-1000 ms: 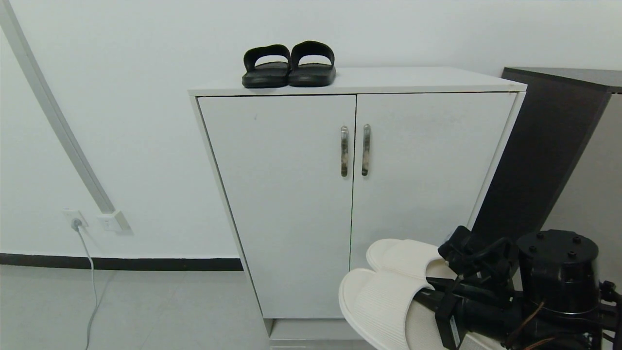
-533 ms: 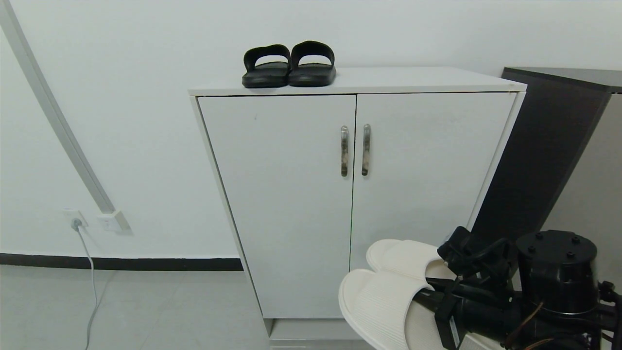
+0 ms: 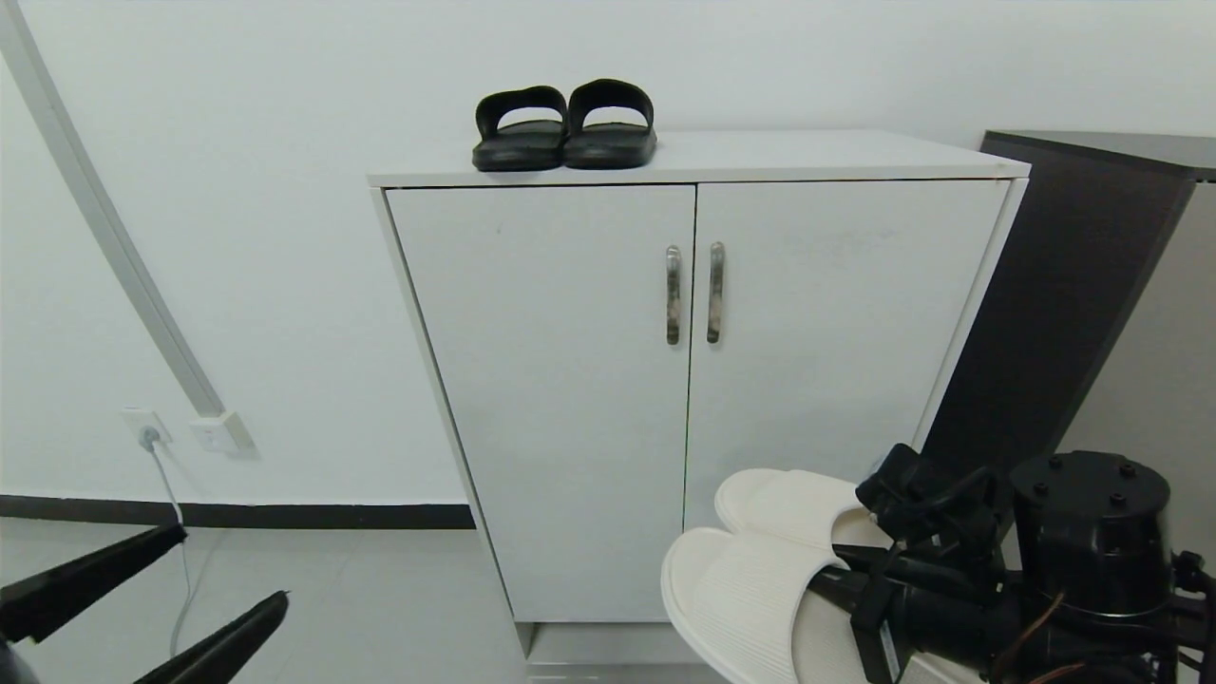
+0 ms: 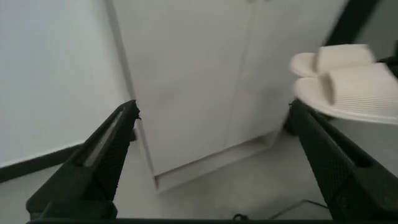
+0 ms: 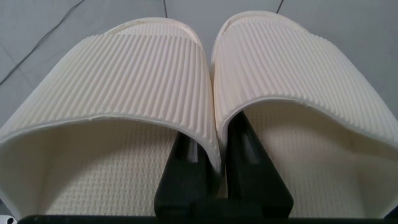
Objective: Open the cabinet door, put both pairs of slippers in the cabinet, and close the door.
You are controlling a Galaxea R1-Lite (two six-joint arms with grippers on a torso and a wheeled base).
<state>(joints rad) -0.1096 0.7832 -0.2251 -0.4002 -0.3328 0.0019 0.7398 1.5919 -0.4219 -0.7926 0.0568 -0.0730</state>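
Observation:
The white cabinet stands against the wall with both doors shut, and its two metal handles meet at the middle. A pair of black slippers rests on its top, left of centre. My right gripper is low in front of the right door, shut on the pair of white slippers, pinching their two inner walls together. The white slippers point left across the front of the cabinet. My left gripper hangs low to the left of the cabinet, open and holding nothing, its fingers spread wide.
A dark cabinet stands close against the white one's right side. On the wall at the left are a slanted cable duct, a socket and a hanging cord. Grey floor lies open left of the cabinet.
My left gripper has come up into the head view at the lower left. The right gripper with the white slippers has stayed where it was.

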